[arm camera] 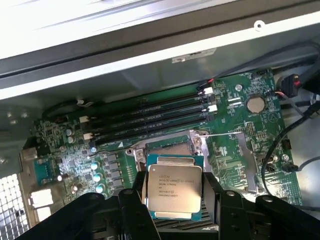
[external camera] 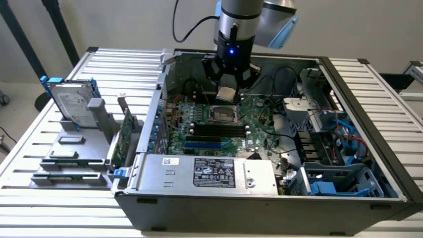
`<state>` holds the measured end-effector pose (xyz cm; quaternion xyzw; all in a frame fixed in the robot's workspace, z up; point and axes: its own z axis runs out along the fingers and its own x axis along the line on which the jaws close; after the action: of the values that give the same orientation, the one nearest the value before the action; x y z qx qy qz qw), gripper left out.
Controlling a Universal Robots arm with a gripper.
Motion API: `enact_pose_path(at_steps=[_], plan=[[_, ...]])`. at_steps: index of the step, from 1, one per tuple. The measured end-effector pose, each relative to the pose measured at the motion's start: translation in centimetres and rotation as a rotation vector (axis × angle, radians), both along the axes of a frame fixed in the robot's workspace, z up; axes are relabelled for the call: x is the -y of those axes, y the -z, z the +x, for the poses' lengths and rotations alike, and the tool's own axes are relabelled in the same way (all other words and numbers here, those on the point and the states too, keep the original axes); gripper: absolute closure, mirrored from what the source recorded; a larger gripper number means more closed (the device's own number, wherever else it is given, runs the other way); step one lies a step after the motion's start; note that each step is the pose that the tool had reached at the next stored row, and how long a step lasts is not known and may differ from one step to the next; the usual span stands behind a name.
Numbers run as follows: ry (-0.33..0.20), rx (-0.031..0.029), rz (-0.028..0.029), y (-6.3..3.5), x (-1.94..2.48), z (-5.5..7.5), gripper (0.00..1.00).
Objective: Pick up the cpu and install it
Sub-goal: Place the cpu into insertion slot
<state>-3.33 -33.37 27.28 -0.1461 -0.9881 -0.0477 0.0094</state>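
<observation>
The black two-fingered gripper (external camera: 231, 90) is clenched on the cpu (arm camera: 173, 187), a small flat square chip with a dull silver metal top and a green edge. Its black fingers (arm camera: 134, 205) press on two opposite sides. The chip hangs inside the open grey computer case (external camera: 264, 206), over the green motherboard (external camera: 256, 115) and apart from it.

Just beyond it lies the black square metal-framed socket (external camera: 223, 115), its frame open. The main risk, as I judge it, is a skewed or turned chip. If its edges do not line up with the socket recess, it could seat crooked and press on the contacts. The grip holds only the thin edges, so the chip could also slip.

Past the socket run four long black memory slots (arm camera: 150, 120), side by side and empty. Loose black cables (external camera: 281, 82) drape near the arm on the exterior view's right and might snag the fingers.

Farther out a silver power supply box (external camera: 205, 173) fills the case's front. A silver hard drive in blue brackets (external camera: 69, 104) stands well apart on the slatted table (external camera: 59, 208).
</observation>
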Motion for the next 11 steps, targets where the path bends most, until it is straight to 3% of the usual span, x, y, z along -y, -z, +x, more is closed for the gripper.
enact_pose_path(at_steps=[11], plan=[[0.2, 0.0, 0.0, 1.11, 0.0, 0.0, 0.45]])
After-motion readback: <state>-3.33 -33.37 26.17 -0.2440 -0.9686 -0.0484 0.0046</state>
